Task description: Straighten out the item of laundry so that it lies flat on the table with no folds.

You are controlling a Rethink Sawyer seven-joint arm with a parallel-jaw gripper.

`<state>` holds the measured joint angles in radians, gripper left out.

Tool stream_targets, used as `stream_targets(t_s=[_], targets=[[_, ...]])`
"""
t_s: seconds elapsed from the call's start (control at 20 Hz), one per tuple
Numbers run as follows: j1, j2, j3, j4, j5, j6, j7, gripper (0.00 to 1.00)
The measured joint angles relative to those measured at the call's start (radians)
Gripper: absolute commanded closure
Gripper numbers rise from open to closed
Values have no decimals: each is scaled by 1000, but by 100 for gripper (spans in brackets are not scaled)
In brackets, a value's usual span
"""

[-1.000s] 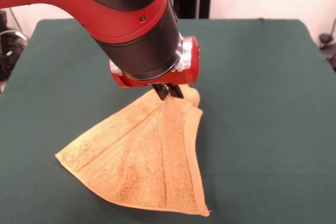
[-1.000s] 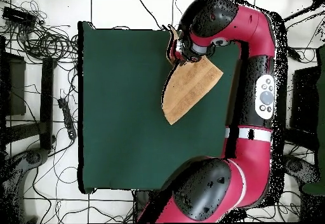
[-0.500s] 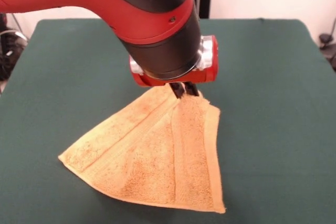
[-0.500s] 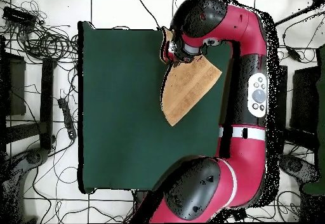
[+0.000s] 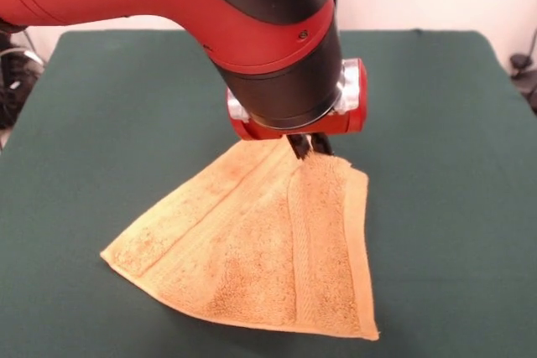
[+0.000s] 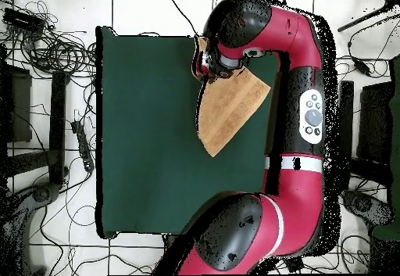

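Red-and-black arm's hand point(image 5: 310, 146) pinched closed on the raised corner of the golden-orange terry-cloth towel point(image 5: 260, 249) (woven band visible); the rest fans down onto the dark green felt tabletop point(image 5: 436, 123), near its front edge.

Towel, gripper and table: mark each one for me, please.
towel point(image 5: 252, 257), front view, on the fluffy middle of the cloth.
gripper point(image 5: 310, 147), front view, between its dark tips pinching the towel's raised corner.
table point(image 6: 148, 132), overhead view, on bare green cloth.
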<state>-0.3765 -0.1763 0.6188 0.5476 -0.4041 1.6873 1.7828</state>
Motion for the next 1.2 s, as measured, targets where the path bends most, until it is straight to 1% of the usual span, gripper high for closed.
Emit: stream_targets(t_s=[0.6, 0.65, 1.2], targets=[[40, -1, -62, 13, 26, -37, 0, 100], [53, -1, -73, 13, 26, -38, 0, 0], [93, -1, -114, 13, 32, -38, 0, 0]])
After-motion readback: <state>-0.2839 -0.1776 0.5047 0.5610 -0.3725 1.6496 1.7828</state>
